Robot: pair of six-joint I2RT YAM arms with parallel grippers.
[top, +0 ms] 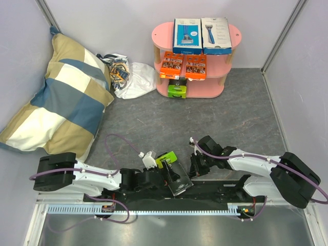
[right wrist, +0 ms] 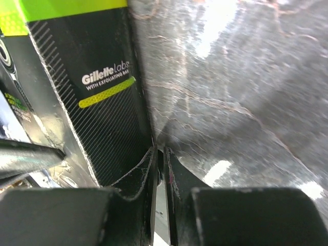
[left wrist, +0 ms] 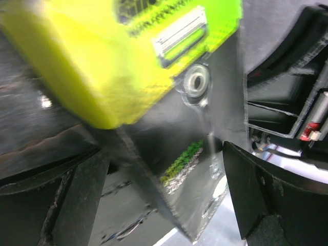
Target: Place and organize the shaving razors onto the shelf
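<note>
The pink shelf (top: 231, 32) stands at the far side. A blue box (top: 186, 36) and a white box (top: 215, 35) lie on its top board. Two orange cards (top: 172, 64) (top: 196, 66) are on the middle board, and a lime-green-and-black box (top: 177, 89) is on the bottom. A black box (top: 177, 177) with a lime-green end sits tilted between the arms, near the base rail. My left gripper (top: 167, 177) (left wrist: 164, 154) has its fingers on either side of this box (left wrist: 169, 128). My right gripper (top: 194, 167) (right wrist: 160, 149) is shut, its tips against the box's side (right wrist: 97, 118).
A white plastic bag (top: 134, 78) of small colourful items lies left of the shelf. A large checked pillow (top: 61, 97) leans in the left corner. The black base rail (top: 215, 190) runs along the near edge under the box. Grey walls close in both sides.
</note>
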